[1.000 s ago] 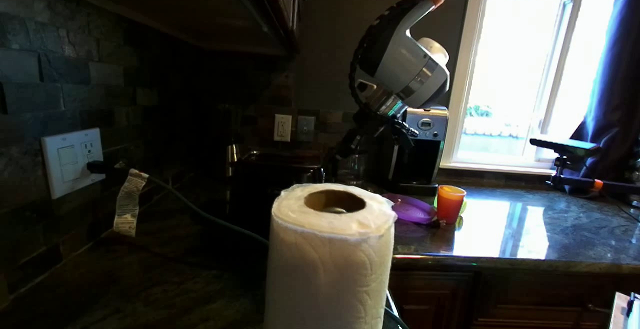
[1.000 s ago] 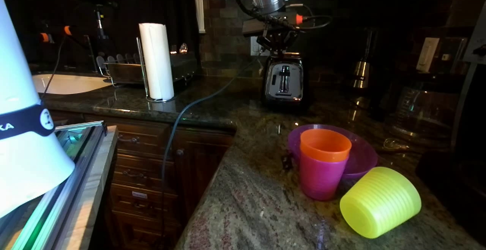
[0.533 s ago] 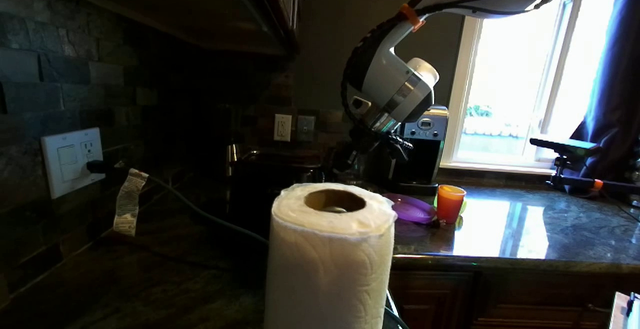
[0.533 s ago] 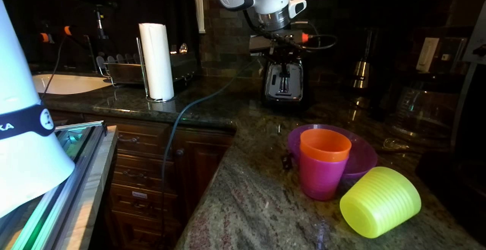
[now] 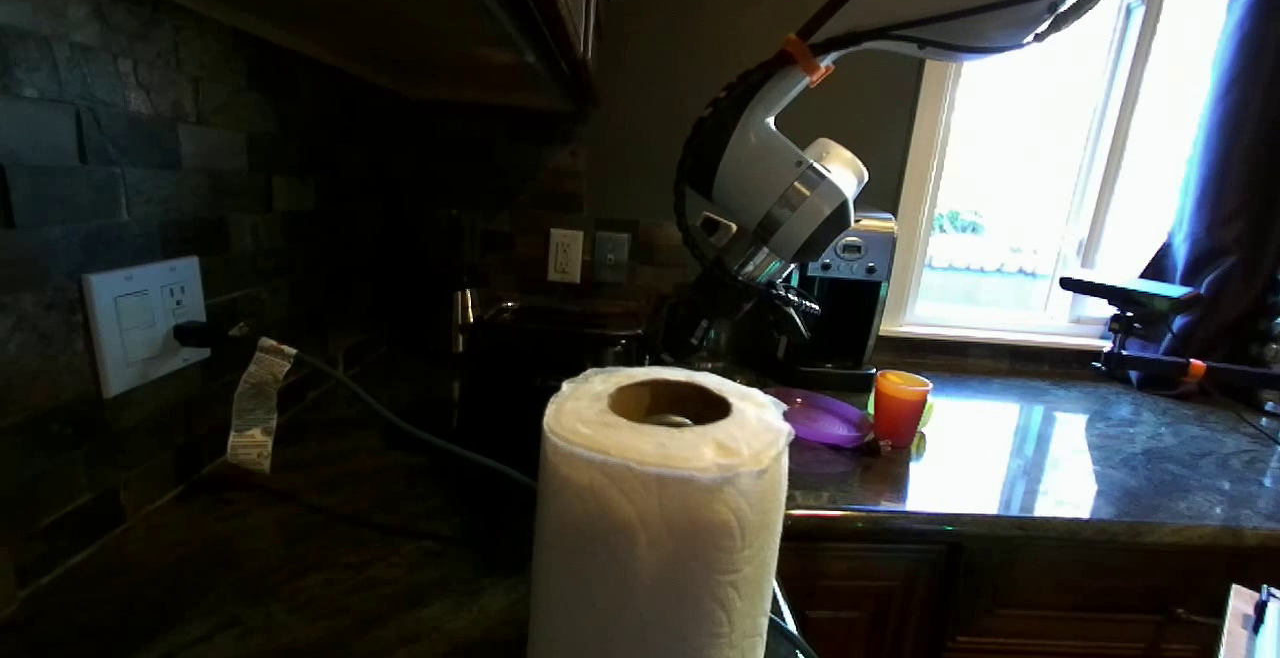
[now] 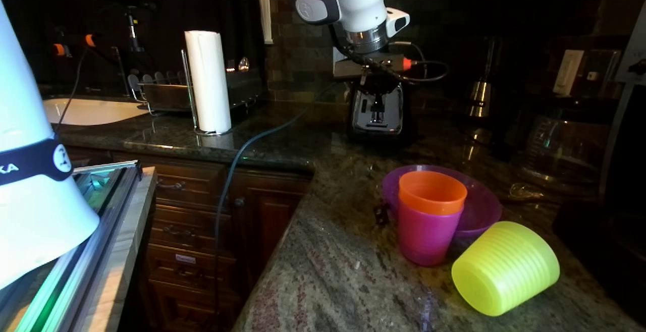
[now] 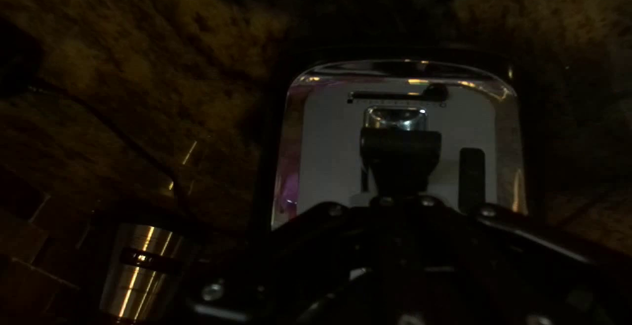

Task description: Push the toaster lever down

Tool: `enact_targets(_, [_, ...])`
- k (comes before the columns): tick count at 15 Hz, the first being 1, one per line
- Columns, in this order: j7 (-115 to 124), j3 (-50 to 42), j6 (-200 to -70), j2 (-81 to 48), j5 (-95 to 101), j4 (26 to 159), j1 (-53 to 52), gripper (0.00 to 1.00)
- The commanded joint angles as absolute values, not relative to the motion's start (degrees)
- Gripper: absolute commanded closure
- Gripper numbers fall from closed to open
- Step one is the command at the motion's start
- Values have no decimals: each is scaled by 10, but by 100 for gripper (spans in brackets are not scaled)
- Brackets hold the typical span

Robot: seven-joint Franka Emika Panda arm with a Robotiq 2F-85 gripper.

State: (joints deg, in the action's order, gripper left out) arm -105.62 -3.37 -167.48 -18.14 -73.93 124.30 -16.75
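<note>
A: Where was the toaster (image 6: 364,116)?

B: Upright on the dark stone surface (image 6: 323,251), directly before the pincer (image 7: 401,164), its grey front panel (image 7: 326,167) turned toward the tips.

A: Was the pincer holding anything?

B: It looked closed, its jaws drawn together, with nothing visible between them.

A: And the lever?

B: I could not single it out. A dark block (image 7: 400,144) covered the middle of the panel, either the lever's paddle or the pincer's own tips. Just beyond it came a shiny recess (image 7: 395,118), then a small slider (image 7: 437,92).

A: What could have gone wrong?

B: Slipping, I judged. Closed tips made a narrow pusher, and an off-centre press could have skidded off the lever. Pushing forward more than down might have slid the toaster away or tipped it. Stopping short would probably have left the lever unlatched; overshooting might have jammed the tips against the recess or slider. Deep shadow made aiming harder.

A: Anything else nearby?

B: A steel canister (image 7: 140,273) stood off to one side of the pincer. The nested cups (image 6: 430,226) and purple plate (image 6: 482,207) were well apart from it, so knocking them seemed unlikely.
</note>
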Motion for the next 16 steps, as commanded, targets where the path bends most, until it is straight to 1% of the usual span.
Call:
enact_targets(1, [-1099,-18,-1667,-208,-779,1228,-157,100])
enact_targets(16, [-1101,-20,-1677,-263,-756,1230,-160,100])
